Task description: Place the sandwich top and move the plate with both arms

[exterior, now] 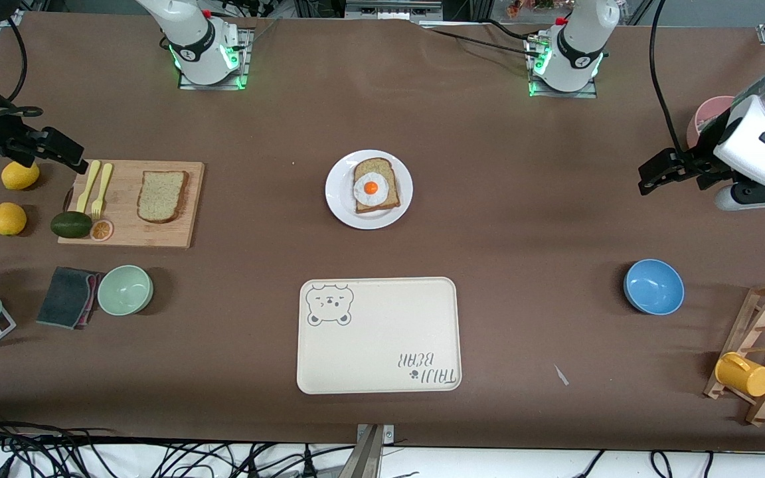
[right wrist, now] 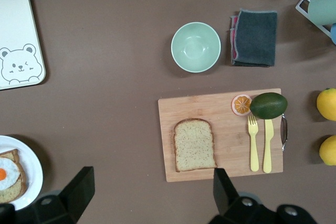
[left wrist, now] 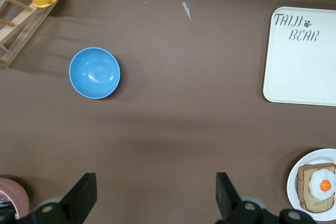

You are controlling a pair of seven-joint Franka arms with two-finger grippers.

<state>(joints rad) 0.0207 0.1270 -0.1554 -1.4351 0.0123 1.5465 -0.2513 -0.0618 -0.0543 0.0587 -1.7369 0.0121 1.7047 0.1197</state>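
Right gripper (exterior: 80, 164) open over the wooden cutting board (exterior: 131, 229) bearing the bare speckled brown sandwich top (exterior: 162, 195); round white plate (exterior: 341, 199) with egg-topped bread at table centre; left gripper (exterior: 645, 180) open, waiting above the brown table (exterior: 528, 219).

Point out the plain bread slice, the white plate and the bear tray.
sandwich top (exterior: 163, 196), front view, middle of its bare crumb.
plate (exterior: 338, 192), front view, bare white rim beside the egg bread.
tray (exterior: 382, 332), front view, blank middle of its cream surface.
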